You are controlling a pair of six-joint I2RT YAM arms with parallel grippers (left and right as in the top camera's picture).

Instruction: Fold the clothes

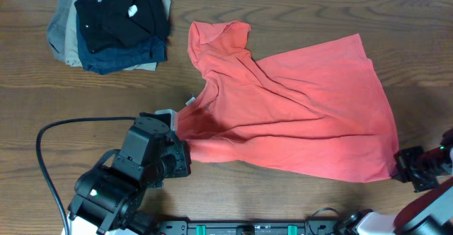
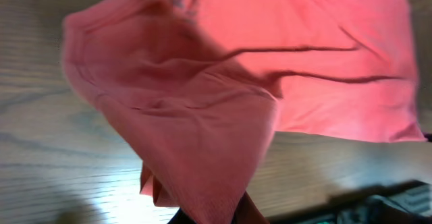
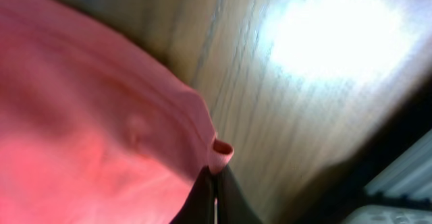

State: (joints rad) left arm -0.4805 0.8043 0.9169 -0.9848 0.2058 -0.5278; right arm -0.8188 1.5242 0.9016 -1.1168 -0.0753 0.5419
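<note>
Overhead, at the upper left of the frame, a pile of folded garments [image 1: 113, 24] in black, navy and tan sits on the wooden table [image 1: 42, 100], well apart from both arms. At the lower left a black cable [image 1: 41, 146] loops beside the left arm. The left gripper [image 1: 178, 139] is clamped on the left edge of the coral-red T-shirt [image 1: 304, 115]. The left wrist view shows cloth bunched and drawn down into the closed jaws at the bottom of the frame. The T-shirt lies spread and wrinkled across the centre and right of the table, with one sleeve pointing toward the upper centre. At the lower right the right gripper [image 1: 400, 165] pinches the shirt's lower right corner. The right wrist view shows its fingers pressed together on the folded tip of the hem.
</note>
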